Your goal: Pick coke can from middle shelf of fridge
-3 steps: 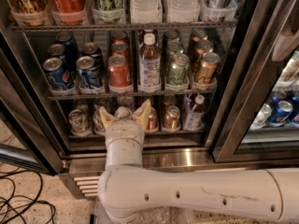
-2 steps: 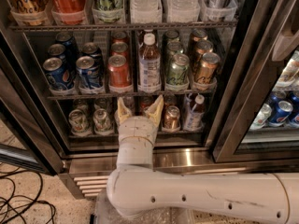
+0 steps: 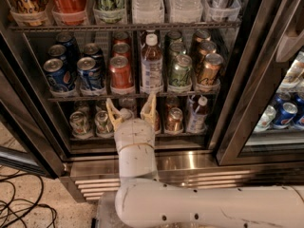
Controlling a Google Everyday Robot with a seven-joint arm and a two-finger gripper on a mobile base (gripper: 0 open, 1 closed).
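The fridge [image 3: 266, 80] stands open in front of me. The coke can [image 3: 120, 73], red with a silver top, sits at the front of a row on the middle shelf [image 3: 133, 96], between blue Pepsi cans [image 3: 90, 74] and a clear bottle [image 3: 151, 64]. My gripper [image 3: 131, 107] is open, its two tan fingers [image 3: 113, 114] pointing up. Its tips are at the shelf's front rail, just below the coke can and slightly to its right, not touching it. My white arm [image 3: 190, 205] runs across the bottom of the view.
A taller red Coca-Cola can [image 3: 69, 3] and water bottles [image 3: 147, 1] stand on the top shelf. Green [image 3: 180, 73] and gold cans [image 3: 208, 70] sit right of the bottle. Small cans [image 3: 79, 123] fill the bottom shelf. Black cables [image 3: 23, 208] lie on the floor at left.
My gripper has risen from the bottom shelf level up to the middle shelf's rail and shifted right, under the coke can. Its fingers stay open.
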